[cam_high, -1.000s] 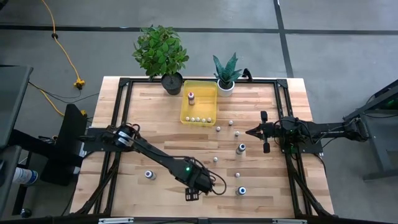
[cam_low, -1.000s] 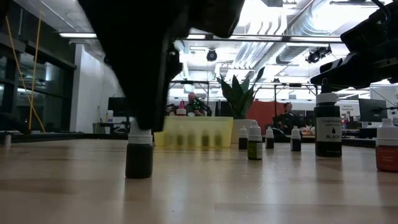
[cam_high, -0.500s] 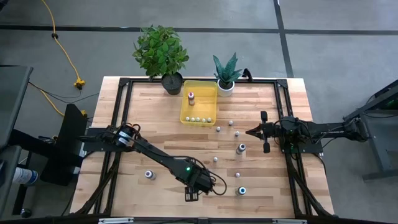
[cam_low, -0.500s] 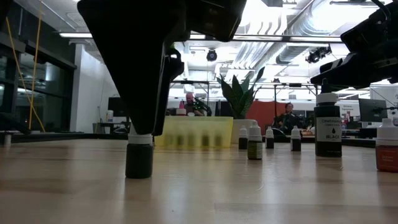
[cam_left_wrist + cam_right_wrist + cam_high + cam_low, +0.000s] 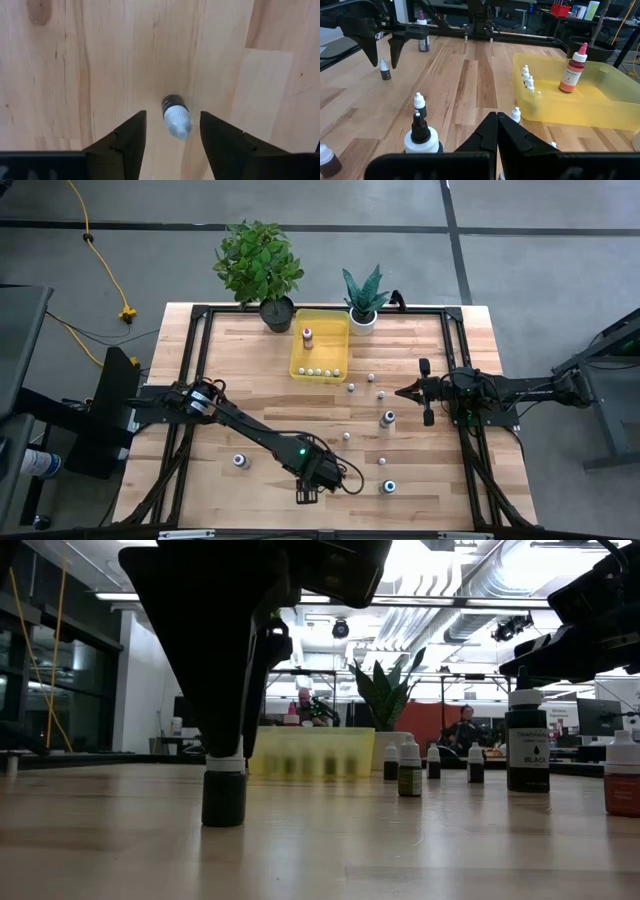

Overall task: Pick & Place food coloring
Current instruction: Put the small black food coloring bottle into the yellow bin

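My left gripper (image 5: 308, 493) hangs near the table's near edge, open and pointing down. Its fingers stand on either side of a tiny dark-bodied, white-capped food coloring bottle (image 5: 176, 116), touching nothing. The bottle stands upright on the wood (image 5: 224, 795). In the high view the gripper hides it. My right gripper (image 5: 400, 391) waits shut at the table's right side, level, pointing left (image 5: 497, 117). Other bottles stand scattered over the middle and right (image 5: 387, 418). A yellow tray (image 5: 335, 330) holds a red bottle (image 5: 307, 336) and a row of small ones (image 5: 320, 370).
Two potted plants (image 5: 277, 312) (image 5: 362, 318) stand at the far edge beside the tray. A lone bottle (image 5: 240, 460) stands left of my left gripper, another (image 5: 389, 486) to its right. A black frame (image 5: 200, 315) borders the table. People sit in the room behind (image 5: 462, 725).
My left gripper has closed a little over the bottle by the near edge and has stayed open. The bottle has not moved.
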`<state>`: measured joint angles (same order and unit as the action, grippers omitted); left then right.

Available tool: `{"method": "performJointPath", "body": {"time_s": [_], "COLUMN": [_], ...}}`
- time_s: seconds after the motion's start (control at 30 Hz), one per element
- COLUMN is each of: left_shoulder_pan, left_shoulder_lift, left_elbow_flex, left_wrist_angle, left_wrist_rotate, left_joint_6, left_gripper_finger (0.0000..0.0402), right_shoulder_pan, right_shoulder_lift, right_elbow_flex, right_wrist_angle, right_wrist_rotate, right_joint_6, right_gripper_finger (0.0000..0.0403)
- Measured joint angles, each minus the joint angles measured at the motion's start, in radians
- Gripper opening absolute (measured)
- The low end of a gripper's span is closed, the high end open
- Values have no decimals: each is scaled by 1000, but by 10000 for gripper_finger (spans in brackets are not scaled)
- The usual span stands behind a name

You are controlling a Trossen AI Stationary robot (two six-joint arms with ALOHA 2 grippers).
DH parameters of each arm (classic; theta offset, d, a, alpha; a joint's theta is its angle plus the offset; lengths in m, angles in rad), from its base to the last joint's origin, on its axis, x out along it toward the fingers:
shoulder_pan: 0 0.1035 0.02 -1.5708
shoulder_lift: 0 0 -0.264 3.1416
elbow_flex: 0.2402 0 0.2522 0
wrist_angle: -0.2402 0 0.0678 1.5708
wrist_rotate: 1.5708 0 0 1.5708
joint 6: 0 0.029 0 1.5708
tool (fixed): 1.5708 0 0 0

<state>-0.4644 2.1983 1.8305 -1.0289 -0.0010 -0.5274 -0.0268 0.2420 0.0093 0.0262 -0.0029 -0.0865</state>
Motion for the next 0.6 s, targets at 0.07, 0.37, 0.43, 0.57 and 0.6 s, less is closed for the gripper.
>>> {"method": "performJointPath", "body": {"time_s": [0.07,0.37,0.43,0.57,0.6], "left_shoulder_pan": [0,0,0,0,0], "left_shoulder_lift": [0,0,0,-2,-2], "left_elbow_flex": [0,0,0,-14,-22], "left_wrist_angle": [1,2,2,20,26], "left_wrist_rotate": [0,14,19,21,21], "left_joint_6": [0,5,5,7,7], "left_gripper_finger": [167,137,130,115,111], "right_shoulder_pan": [0,0,0,0,0], "right_shoulder_lift": [0,0,0,0,0], "right_elbow_flex": [0,0,0,0,0], "right_wrist_angle": [0,0,0,0,0], "right_wrist_rotate": [0,0,0,0,0], "right_joint_6": [0,0,0,0,0], "right_gripper_finger": [0,0,0,0,0]}}
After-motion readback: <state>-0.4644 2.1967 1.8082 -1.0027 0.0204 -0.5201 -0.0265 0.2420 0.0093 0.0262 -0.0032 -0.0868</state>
